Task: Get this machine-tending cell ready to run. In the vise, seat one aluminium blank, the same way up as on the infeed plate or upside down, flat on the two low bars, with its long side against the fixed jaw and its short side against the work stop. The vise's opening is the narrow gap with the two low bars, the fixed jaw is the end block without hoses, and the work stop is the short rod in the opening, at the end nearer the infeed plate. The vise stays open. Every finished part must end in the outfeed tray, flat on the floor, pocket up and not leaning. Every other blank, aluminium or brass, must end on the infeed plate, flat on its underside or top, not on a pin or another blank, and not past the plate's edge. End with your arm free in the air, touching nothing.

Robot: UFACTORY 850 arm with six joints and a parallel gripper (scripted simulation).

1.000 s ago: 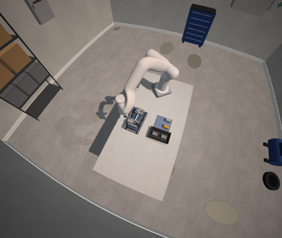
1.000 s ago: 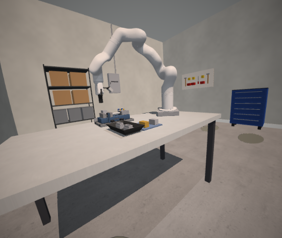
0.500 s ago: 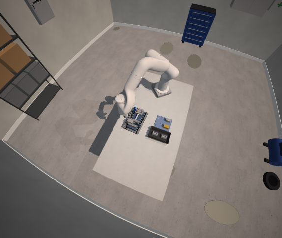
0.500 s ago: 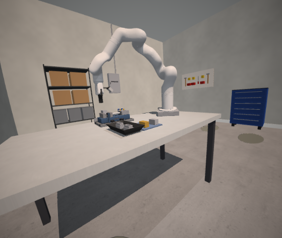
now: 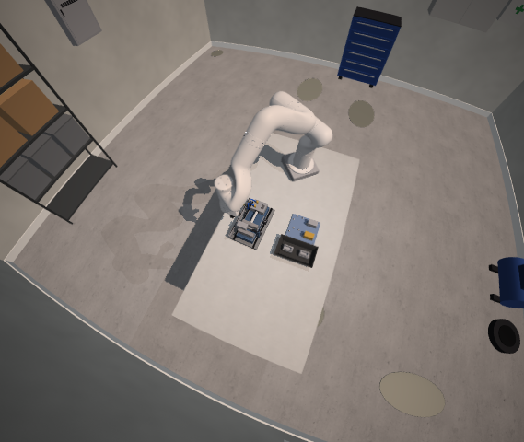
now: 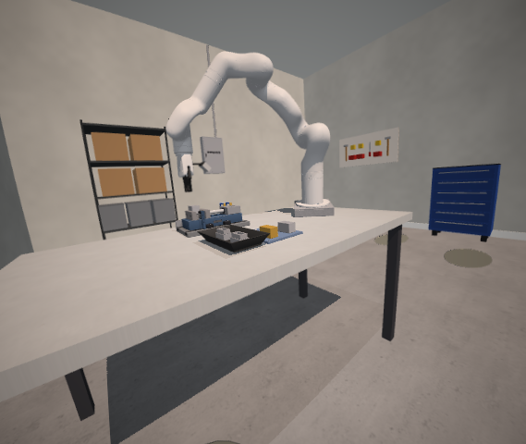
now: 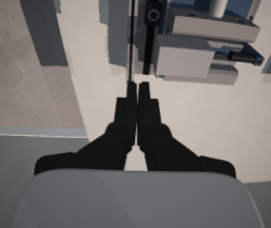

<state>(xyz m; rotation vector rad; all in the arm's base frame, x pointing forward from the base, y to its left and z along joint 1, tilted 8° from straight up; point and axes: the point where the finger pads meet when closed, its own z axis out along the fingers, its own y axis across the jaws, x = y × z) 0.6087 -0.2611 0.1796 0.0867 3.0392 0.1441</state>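
Observation:
My gripper (image 6: 187, 183) is shut and empty. It hangs in the air above the table's edge, just beside the vise (image 6: 213, 219). In the wrist view the fingertips point down next to the vise's base (image 7: 199, 26), touching nothing. The vise (image 5: 249, 219) is blue with grey blocks, and its opening is too small for me to tell what lies in it. The blue infeed plate (image 5: 304, 226) carries an aluminium blank (image 5: 309, 221) and a brass blank (image 5: 308, 235). The black outfeed tray (image 5: 295, 250) holds two grey finished parts (image 5: 286, 248) (image 5: 304, 253).
The arm's base (image 5: 302, 168) stands at the table's far end. A shelf rack with boxes (image 6: 128, 177) is behind the vise. A blue drawer cabinet (image 6: 464, 198) stands by the right wall.

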